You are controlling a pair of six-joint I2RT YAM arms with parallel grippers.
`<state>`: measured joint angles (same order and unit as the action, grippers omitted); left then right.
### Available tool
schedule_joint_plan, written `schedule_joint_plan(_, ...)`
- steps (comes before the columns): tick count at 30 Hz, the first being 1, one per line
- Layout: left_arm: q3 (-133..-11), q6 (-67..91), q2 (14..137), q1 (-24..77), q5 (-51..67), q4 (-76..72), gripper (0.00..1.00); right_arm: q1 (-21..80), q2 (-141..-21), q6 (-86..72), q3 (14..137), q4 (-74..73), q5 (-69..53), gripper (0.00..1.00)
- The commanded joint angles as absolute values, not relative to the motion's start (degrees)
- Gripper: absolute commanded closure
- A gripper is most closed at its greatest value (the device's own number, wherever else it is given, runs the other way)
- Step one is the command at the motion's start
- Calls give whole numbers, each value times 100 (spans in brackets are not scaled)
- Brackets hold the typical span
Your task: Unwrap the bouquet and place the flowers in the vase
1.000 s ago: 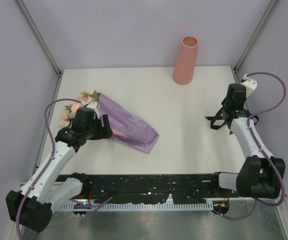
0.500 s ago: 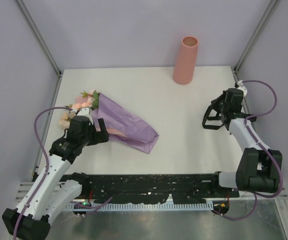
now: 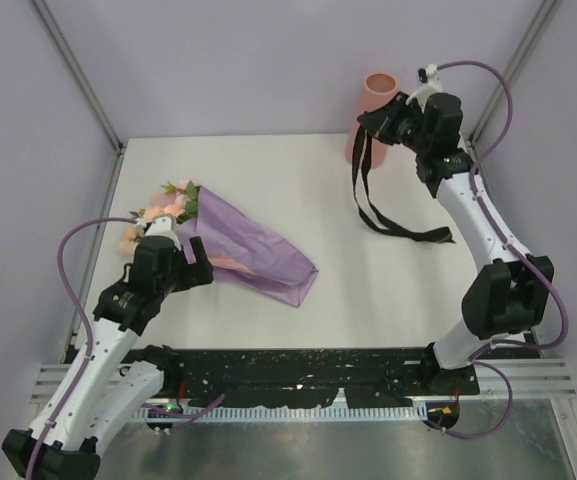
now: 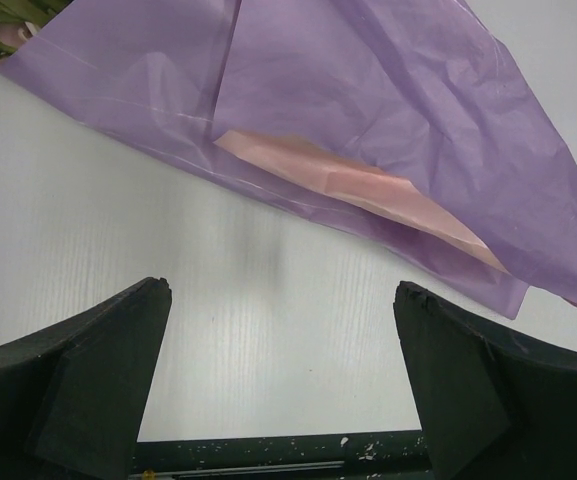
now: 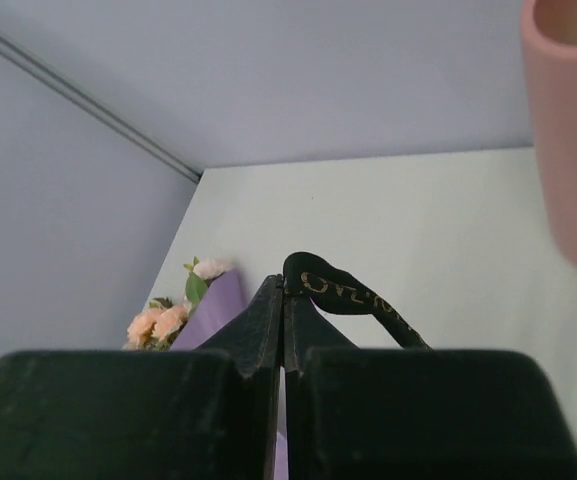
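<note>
1. Table (image 3: 368,290), white: carrying every item below.
2. Left arm: crouching low at the near left with its elbow bent and its wrist aiming down and forward at the wrapping.
3. Right arm: stretching tall toward the far right corner, well apart from the bouquet.
4. Bouquet (image 3: 238,245): lying flat at left centre, just ahead of the left gripper. Its long axis is running diagonally from far left to near right. The left arm is sitting far nearer, so the unwrapping is probably falling to it.
5. Vase (image 3: 373,95): standing upright at the far edge, right of centre.
6. Ribbon (image 3: 360,190), black: hanging from the right gripper and trailing onto the table.
7. Left gripper (image 4: 283,290): jaws gaping wide, holding nothing, purple paper just beyond them.
8. Right gripper (image 5: 283,285): jaws pinching together on the ribbon, beside the vase mouth.
9. Flowers (image 3: 163,210): poking out at the bouquet's far-left end.
</note>
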<state>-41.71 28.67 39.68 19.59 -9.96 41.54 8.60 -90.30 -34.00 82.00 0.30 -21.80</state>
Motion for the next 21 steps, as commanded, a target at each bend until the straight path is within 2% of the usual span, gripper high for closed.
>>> schedule_joint_plan(1,-4324,2892,4025,1942,-1134,4183,1,450,-9097,-2892,9018,-606,-2057,94)
schedule_joint_plan(4,-4281,2883,3947,1951,-1037,4122,1,-147,-8677,-3119,8352,-931,-1558,95)
schedule_joint_plan(7,-4201,3023,3894,1942,-1089,4052,0,-789,-8070,-3182,6932,-915,-672,95)
schedule_joint_plan(10,-4227,3164,3955,1934,-1177,4113,0,-1028,-7454,-2797,5796,-739,191,87)
schedule_joint_plan(15,-4306,3586,4157,1934,-1617,4298,0,-1063,-7242,-2575,5168,-685,1141,88)
schedule_joint_plan(17,-4359,3603,4271,1934,-1600,4377,0,-1063,-7391,-2540,5185,-851,942,78)
schedule_joint_plan(18,-4359,3638,4306,1925,-1608,4412,0,-1063,-7452,-2488,5290,-966,714,57)
schedule_joint_plan(20,-4281,3787,4289,1934,-1722,4430,0,-1046,-7567,-2479,5413,-1483,528,43)
schedule_joint_plan(21,-4228,3910,4272,1934,-1784,4430,1,-1020,-7567,-2470,5431,-1555,510,39)
